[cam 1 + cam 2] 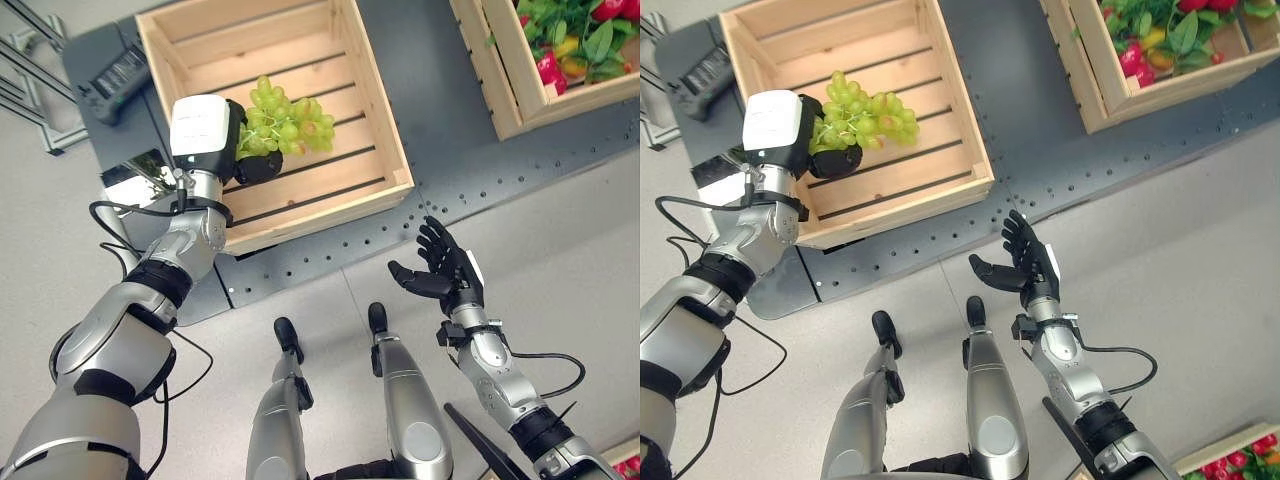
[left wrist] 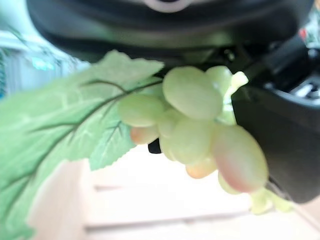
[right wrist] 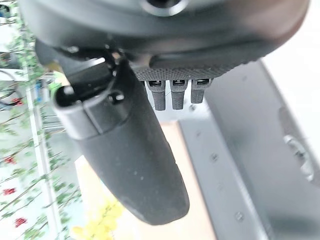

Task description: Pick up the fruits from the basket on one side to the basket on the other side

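Holding a bunch of green grapes [image 1: 285,122], the left hand [image 1: 256,165] hangs over the empty wooden crate [image 1: 380,120], its dark fingers curled round the bunch's underside. No writing can be read anywhere. The left wrist view adds a green leaf [image 2: 65,145] beside the grapes, close up. The right hand [image 1: 445,266] floats over the grey floor, well apart from both crates, fingers straight and spread. A second crate [image 1: 1110,85] at the far right holds red and yellow fruit among leaves.
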